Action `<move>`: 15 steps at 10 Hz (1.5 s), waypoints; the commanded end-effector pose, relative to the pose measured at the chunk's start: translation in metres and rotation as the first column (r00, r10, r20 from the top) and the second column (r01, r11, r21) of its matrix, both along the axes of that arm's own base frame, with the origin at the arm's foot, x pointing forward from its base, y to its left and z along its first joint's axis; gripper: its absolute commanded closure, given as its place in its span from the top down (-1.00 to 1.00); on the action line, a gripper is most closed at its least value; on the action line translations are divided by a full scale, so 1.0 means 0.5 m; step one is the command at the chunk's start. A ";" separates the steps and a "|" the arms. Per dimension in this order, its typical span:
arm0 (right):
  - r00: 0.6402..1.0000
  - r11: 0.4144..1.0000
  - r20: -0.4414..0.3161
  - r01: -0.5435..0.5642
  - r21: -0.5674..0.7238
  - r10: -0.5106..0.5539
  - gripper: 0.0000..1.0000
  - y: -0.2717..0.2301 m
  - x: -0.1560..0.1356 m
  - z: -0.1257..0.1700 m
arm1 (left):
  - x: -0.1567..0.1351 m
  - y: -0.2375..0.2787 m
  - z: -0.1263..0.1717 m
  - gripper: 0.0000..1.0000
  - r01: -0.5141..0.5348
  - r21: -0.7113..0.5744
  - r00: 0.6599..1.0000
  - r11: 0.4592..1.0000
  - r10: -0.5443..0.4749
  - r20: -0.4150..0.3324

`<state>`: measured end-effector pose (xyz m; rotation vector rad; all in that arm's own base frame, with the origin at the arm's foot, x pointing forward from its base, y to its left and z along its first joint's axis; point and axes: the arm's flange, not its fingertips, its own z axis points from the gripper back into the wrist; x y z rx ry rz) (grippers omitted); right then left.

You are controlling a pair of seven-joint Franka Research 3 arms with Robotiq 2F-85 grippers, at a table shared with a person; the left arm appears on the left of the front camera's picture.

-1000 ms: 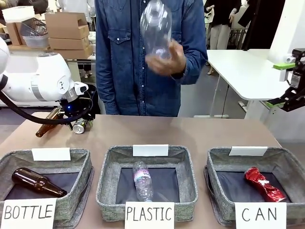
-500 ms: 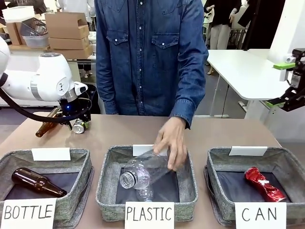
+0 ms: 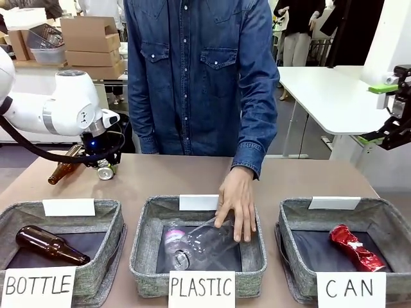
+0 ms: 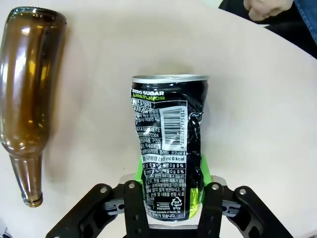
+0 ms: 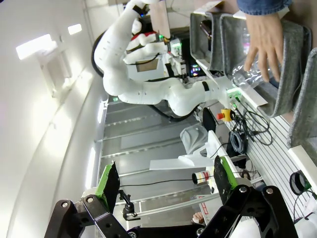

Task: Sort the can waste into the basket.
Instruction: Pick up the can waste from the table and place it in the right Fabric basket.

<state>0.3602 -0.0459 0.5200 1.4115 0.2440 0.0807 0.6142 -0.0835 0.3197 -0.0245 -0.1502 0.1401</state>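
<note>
Pinching the black can (image 4: pixel 168 139) low on its crumpled body, my left hand (image 4: pixel 172 173) had a green pad pressed against each side of it. The can's silver end pointed away from my wrist and its printed label faced up. A brown glass bottle (image 4: pixel 27 99) lay on its side just beside it on the pale surface (image 4: pixel 257 124), apart from the can. In the front view this grip sat at the far left of the surface, near the person's edge and well apart from the basket (image 3: pixel 287 251) with the white "CAN" card (image 3: pixel 350 289), which stood at the near right. I could not tell whether the can rested on the surface or was just off it.

A red can (image 3: pixel 356 248) lay crushed on that basket's dark bottom, toward its right side.

My right hand (image 5: pixel 163 171) was spread wide with nothing between its fingers, held up off the surface at the right side.

The person's hand (image 3: pixel 237 205) reached down into the middle basket (image 3: pixel 142 247), marked "PLASTIC", with fingers on a clear plastic bottle (image 3: pixel 202 244) lying there. The left basket (image 3: pixel 110 253), marked "BOTTLE", held another brown bottle (image 3: pixel 48 245) on its side.
</note>
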 end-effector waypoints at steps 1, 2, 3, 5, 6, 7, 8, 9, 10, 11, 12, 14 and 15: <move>1.000 1.000 0.015 -0.015 -0.007 0.016 1.00 -0.006 -0.004 0.002 | 0.006 0.003 0.007 -1.00 -0.026 0.002 1.000 1.000 0.026 0.009; 1.000 1.000 0.015 -0.015 -0.007 0.016 1.00 -0.006 -0.004 0.002 | 0.003 0.002 0.008 -1.00 -0.033 -0.009 0.999 0.999 0.033 -0.003; 1.000 1.000 0.015 -0.015 -0.007 0.016 1.00 -0.006 -0.004 0.002 | -0.007 0.003 0.020 -1.00 -0.018 -0.028 1.000 0.999 0.017 -0.009; 1.000 1.000 0.015 -0.015 -0.007 0.016 1.00 -0.006 -0.004 0.002 | -0.116 -0.005 0.151 -1.00 0.202 -0.130 0.979 0.971 -0.197 0.048; 1.000 1.000 0.015 -0.015 -0.007 0.016 1.00 -0.006 -0.004 0.002 | -0.209 -0.010 0.240 -1.00 0.382 -0.196 0.924 0.903 -0.372 0.085; 1.000 1.000 0.015 -0.015 -0.007 0.016 1.00 -0.006 -0.004 0.002 | -0.312 -0.011 0.318 -1.00 0.499 -0.211 0.866 0.841 -0.479 0.141; 1.000 1.000 0.015 -0.015 -0.007 0.016 1.00 -0.006 -0.004 0.002 | -0.427 -0.008 0.373 -1.00 0.658 -0.159 0.753 0.736 -0.637 0.166; 1.000 1.000 0.015 -0.015 -0.007 0.016 1.00 -0.006 -0.004 0.002 | -0.547 0.003 0.400 -1.00 0.819 -0.051 0.571 0.572 -0.801 0.180; 1.000 1.000 0.015 -0.015 -0.007 0.016 1.00 -0.006 -0.004 0.002 | -0.632 0.020 0.395 -1.00 0.954 0.018 0.294 0.300 -0.943 0.155; 1.000 1.000 0.015 -0.015 -0.007 0.016 1.00 -0.006 -0.004 0.002 | -0.700 0.026 0.371 -1.00 0.988 0.109 0.090 0.105 -0.987 0.134; 1.000 1.000 0.015 -0.015 -0.007 0.016 1.00 -0.006 -0.004 0.002 | -0.751 0.033 0.352 -1.00 0.974 0.225 -0.034 -0.004 -0.991 0.128; 1.000 1.000 0.015 -0.015 -0.007 0.016 1.00 -0.006 -0.004 0.002 | -0.812 0.061 0.344 -1.00 0.938 0.322 -0.209 -0.131 -0.953 0.221; 1.000 1.000 0.015 -0.015 -0.007 0.016 1.00 -0.006 -0.004 0.002 | -0.810 0.064 0.342 -1.00 0.944 0.323 -0.162 -0.062 -0.942 0.293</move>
